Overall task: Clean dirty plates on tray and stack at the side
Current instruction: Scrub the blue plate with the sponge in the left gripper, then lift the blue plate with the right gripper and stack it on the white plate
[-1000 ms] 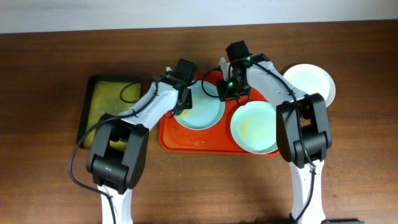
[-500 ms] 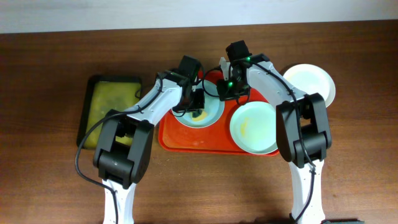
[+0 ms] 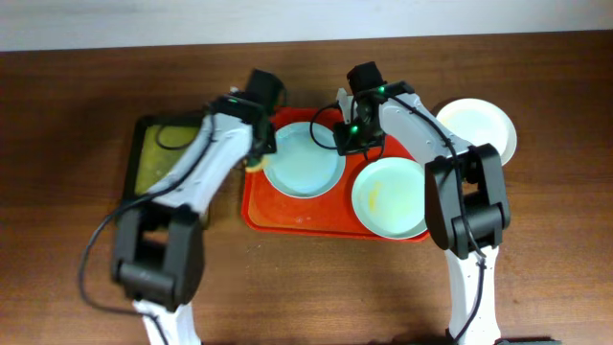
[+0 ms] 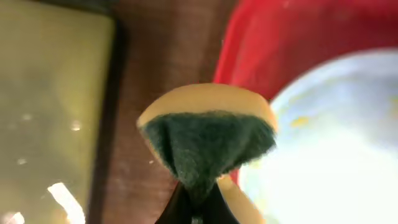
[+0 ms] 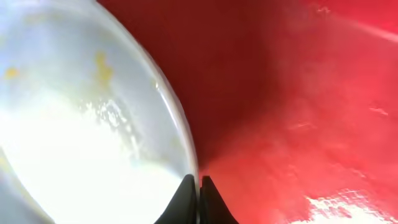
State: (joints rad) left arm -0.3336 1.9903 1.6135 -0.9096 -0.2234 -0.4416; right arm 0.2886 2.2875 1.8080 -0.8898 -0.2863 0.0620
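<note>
Our left gripper (image 4: pixel 196 208), pinched tight on the sponge (image 4: pixel 208 134), has moved off the blue-green plate (image 3: pixel 305 163) to the left rim of the red tray (image 3: pixel 287 218), near the black tray (image 3: pixel 153 163). The right gripper (image 5: pixel 199 190) stays closed on this plate's rim. Probably we wet the sponge again.

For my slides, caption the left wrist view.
Left gripper pinching a yellow-green sponge above the gap between the black liquid tray and the red tray with a smeared plate.
</note>
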